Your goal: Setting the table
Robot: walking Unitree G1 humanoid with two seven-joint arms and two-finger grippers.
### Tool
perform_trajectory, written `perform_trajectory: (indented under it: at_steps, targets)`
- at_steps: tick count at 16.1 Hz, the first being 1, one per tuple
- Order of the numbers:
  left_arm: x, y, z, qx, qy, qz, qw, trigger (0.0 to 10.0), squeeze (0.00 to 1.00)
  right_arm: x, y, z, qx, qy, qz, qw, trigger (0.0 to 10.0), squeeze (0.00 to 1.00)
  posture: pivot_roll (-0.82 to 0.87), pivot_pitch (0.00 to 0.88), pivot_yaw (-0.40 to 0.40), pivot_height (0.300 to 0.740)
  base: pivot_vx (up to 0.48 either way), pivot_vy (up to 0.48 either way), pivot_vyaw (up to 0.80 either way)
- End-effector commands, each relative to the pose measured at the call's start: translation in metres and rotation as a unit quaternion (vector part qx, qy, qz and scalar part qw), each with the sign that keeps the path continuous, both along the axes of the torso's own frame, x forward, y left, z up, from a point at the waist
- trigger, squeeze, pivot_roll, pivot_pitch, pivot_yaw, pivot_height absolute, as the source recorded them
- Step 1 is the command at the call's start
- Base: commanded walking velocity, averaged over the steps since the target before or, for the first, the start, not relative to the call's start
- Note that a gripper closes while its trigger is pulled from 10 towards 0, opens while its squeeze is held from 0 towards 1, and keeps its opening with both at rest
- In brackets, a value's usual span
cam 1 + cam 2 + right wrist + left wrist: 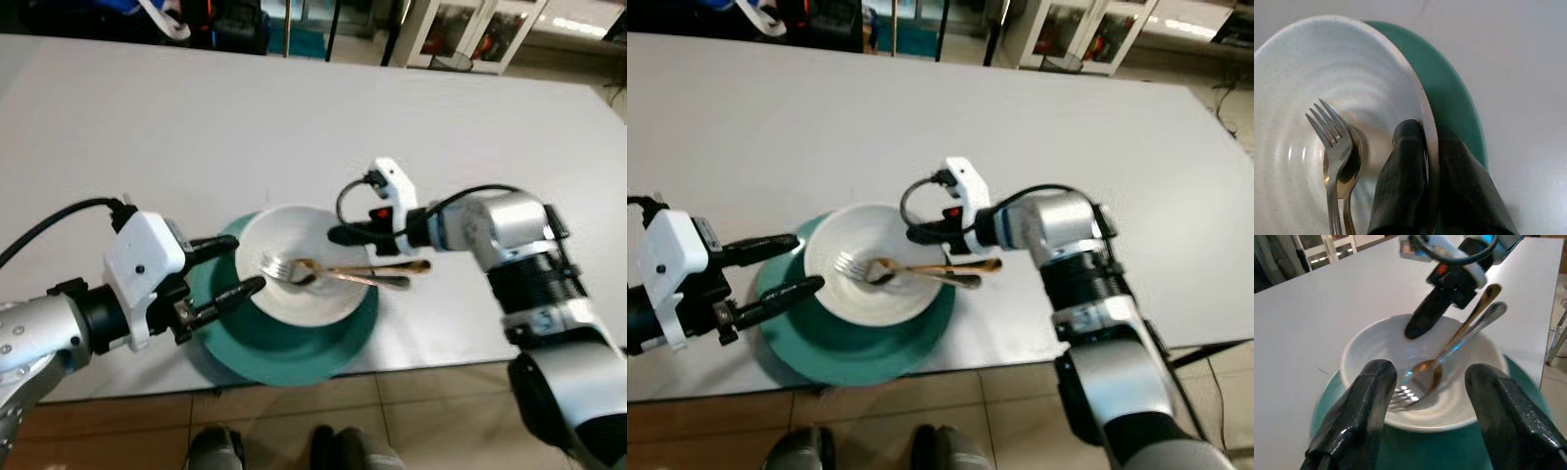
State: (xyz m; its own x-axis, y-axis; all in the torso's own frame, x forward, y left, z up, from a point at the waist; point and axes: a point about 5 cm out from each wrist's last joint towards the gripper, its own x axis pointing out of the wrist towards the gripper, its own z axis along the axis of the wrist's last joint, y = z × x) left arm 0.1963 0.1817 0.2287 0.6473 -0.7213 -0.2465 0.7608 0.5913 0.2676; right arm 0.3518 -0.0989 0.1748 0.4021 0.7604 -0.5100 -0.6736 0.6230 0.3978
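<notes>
A white bowl (pixel 312 305) sits on a teal plate (pixel 294 351) near the table's front edge. A silver fork (pixel 278 265) and a gold spoon (pixel 345 276) lie in the bowl, their handles sticking out over its right rim. My right gripper (pixel 1428 136) is shut on the bowl's right rim, one finger inside and one outside. My left gripper (pixel 248 263) stands open at the bowl's left side, one finger over the plate's far-left edge and the other by the bowl's near-left rim. In the left wrist view both fingers (pixel 1365 407) frame the bowl (pixel 1371 340).
The wide white table (pixel 196 127) stretches away behind the plate. Its front edge runs just below the plate, with tiled floor (pixel 431 411) and a person's feet (pixel 338 448) beneath. White cabinets (pixel 470 29) and dark chair frames stand beyond the far edge.
</notes>
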Motion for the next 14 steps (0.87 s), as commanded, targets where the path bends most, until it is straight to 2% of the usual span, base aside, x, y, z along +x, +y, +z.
perform_trajectory:
  at_steps: [1,4,7,9,10,11,14]
  targets:
    - [-0.003,-0.006,0.001,0.0,-0.001,-0.016,1.0,10.0,0.0,0.008,-0.012,-0.009,-0.034,-0.009,-0.052,0.998,0.0,0.0,0.14,0.097,-0.159,0.74,0.0,0.0,0.0]
    - [0.001,-0.004,0.003,0.007,-0.016,-0.002,1.0,10.0,0.0,0.028,-0.019,0.004,-0.031,-0.054,-0.116,0.991,0.0,0.0,0.14,0.104,-0.163,0.74,0.0,0.0,0.0]
    - [0.001,-0.004,0.003,0.005,-0.018,0.001,1.0,10.0,0.0,0.034,-0.024,0.013,-0.023,-0.065,-0.129,0.989,0.0,0.0,0.14,0.107,-0.167,0.74,0.0,0.0,0.0]
    - [0.001,-0.004,0.003,0.004,-0.016,0.0,1.0,10.0,0.0,0.034,-0.021,0.014,-0.012,-0.055,-0.119,0.991,0.0,0.0,0.14,0.106,-0.167,0.74,0.0,0.0,0.0]
    - [0.001,-0.003,0.003,0.005,-0.016,0.002,1.0,10.0,0.0,0.03,-0.009,0.015,0.031,-0.008,-0.093,0.995,0.0,0.0,0.15,0.104,-0.17,0.74,0.0,0.0,0.0]
    - [0.0,-0.002,0.004,0.006,-0.017,0.003,1.0,10.0,0.0,0.028,-0.003,0.014,0.051,0.016,-0.082,0.995,0.0,0.0,0.15,0.104,-0.17,0.74,0.0,0.0,0.0]
    - [0.0,-0.003,0.003,0.005,-0.016,0.002,1.0,10.0,0.0,0.024,0.006,0.008,0.065,0.045,-0.07,0.994,0.0,0.0,0.15,0.104,-0.17,0.74,0.0,0.0,0.0]
